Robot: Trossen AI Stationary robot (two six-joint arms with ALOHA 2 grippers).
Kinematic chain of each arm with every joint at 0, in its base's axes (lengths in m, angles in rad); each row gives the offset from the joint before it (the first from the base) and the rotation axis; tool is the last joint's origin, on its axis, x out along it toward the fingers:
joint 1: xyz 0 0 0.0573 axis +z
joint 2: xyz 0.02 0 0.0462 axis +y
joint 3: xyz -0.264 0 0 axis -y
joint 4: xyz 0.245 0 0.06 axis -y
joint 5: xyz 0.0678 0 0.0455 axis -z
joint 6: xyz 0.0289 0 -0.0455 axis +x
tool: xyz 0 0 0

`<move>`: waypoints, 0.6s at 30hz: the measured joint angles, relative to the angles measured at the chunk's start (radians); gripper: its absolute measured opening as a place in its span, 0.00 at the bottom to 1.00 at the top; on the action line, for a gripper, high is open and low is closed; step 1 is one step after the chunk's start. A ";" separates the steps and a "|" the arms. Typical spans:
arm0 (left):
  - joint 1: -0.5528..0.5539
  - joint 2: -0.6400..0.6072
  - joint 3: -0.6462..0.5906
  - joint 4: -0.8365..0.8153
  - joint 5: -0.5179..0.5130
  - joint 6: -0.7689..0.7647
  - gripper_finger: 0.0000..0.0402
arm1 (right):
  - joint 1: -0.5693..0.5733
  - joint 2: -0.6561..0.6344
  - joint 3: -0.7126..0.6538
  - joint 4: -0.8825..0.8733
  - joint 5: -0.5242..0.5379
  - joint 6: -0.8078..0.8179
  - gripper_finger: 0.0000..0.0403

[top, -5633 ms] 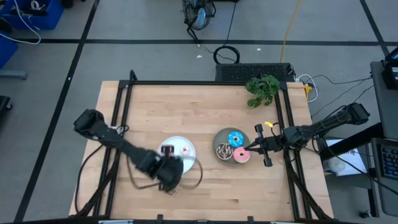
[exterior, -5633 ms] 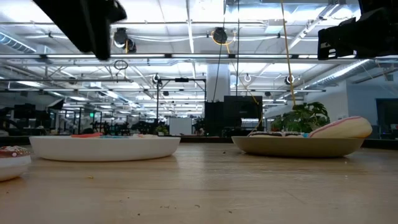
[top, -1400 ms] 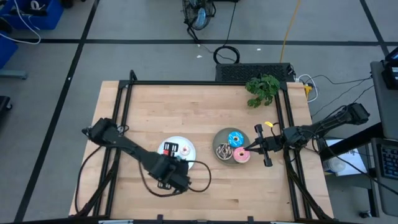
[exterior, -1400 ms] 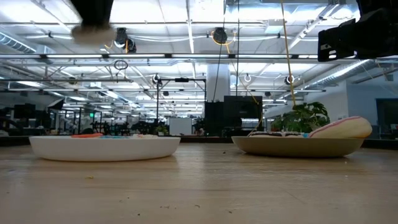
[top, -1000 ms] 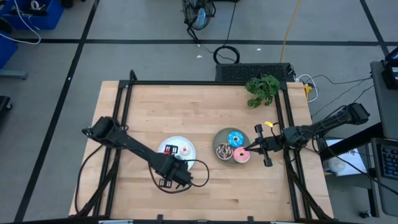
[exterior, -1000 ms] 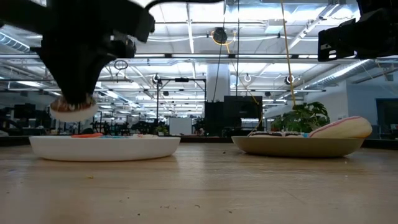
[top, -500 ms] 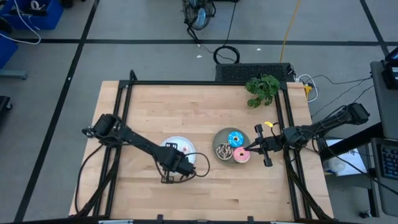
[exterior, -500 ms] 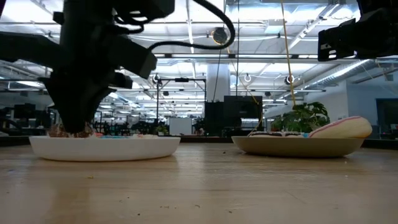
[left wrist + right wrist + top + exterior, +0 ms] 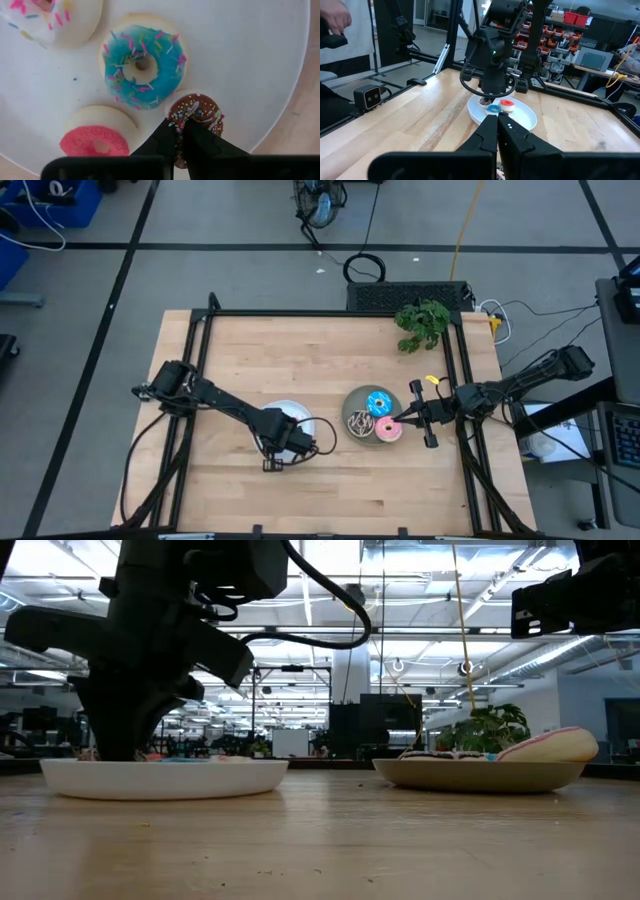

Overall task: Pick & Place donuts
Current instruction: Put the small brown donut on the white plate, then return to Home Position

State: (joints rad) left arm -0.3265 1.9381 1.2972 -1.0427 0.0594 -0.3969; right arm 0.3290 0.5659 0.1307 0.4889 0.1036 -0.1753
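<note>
Left wrist view gives us the tiny brown sprinkled ring donut (image 9: pixel 196 116) lying near the rim of the round white plate (image 9: pixel 260 65), with the left gripper (image 9: pixel 181 131) directly over it, its dark fingers drawn together on the donut's near edge. Beside it on that plate we see a tiny blue sprinkled donut (image 9: pixel 141 67), a tiny red one (image 9: pixel 95 142) and a white one (image 9: pixel 55 17). Our right gripper (image 9: pixel 402 420), jaws together, hangs at the grey-green plate (image 9: pixel 352 412) bearing the larger pink donut (image 9: pixel 389 431).
</note>
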 joint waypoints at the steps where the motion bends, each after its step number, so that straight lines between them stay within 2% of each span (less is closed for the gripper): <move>1: 0.000 0.000 0.000 0.003 0.006 -0.006 0.08 | 0.000 0.000 0.000 0.000 0.000 0.000 0.00; 5: 0.000 0.000 0.000 0.024 0.018 -0.035 0.18 | 0.000 0.000 0.000 0.000 0.000 0.000 0.00; 13: 0.004 0.000 0.009 0.004 0.021 -0.081 0.48 | 0.000 0.000 0.000 0.000 0.000 0.004 0.00; 18: 0.005 0.000 0.065 -0.072 0.018 -0.077 0.56 | 0.000 0.000 0.000 0.000 0.000 0.001 0.00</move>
State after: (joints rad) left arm -0.3219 1.9381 1.3625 -1.1146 0.0777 -0.4737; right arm 0.3290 0.5655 0.1307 0.4891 0.1036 -0.1740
